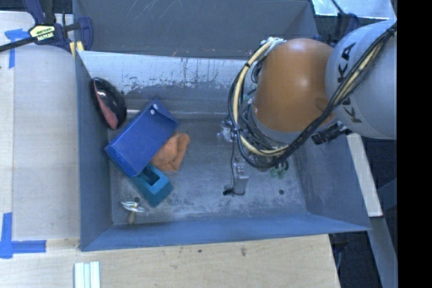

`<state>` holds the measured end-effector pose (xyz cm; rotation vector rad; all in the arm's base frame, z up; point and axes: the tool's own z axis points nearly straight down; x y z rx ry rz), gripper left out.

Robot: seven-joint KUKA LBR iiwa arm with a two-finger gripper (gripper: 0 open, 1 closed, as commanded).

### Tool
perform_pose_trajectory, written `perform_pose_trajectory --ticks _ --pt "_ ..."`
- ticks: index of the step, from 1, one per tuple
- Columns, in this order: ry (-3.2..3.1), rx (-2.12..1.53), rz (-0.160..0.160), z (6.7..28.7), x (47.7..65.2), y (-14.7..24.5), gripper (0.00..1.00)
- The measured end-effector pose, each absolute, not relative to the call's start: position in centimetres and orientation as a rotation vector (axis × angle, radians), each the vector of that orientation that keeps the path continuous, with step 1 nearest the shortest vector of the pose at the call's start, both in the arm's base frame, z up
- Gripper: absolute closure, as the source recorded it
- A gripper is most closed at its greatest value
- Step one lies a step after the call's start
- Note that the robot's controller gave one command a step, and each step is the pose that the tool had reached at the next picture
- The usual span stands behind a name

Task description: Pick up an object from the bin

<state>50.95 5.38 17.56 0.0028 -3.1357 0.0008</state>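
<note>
Inside the grey bin [202, 71], from the left: black-and-pink mouse [108, 102] tipped against the left wall; small metal piece [131, 206] by the near-left corner; blue box [140, 138] slanted across a teal block [154, 187], likely just as tumbled; orange rag [172, 152] tucked beside the box. Further right, over bare floor near the middle, the gripper [234, 184], hanging from the orange-capped arm [293, 84]; open or closed, impossible to tell. Nothing seen in its grasp; nearest candidate, the rag.

I see my gripper [235, 185] over the floor of the grey metal bin [202, 23]; a flat blue box [140, 138] and crumpled orange cloth [173, 152] lie touching, apart from it.
</note>
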Motion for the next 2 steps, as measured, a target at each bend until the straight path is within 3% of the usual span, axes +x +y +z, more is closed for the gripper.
perform_pose_trajectory --ticks 1,2 --pt "-3.144 0.0 -0.001 18.0 51.1 5.4 0.0" --pt "-3.151 0.019 -0.001 12.6 53.4 8.7 0.0"
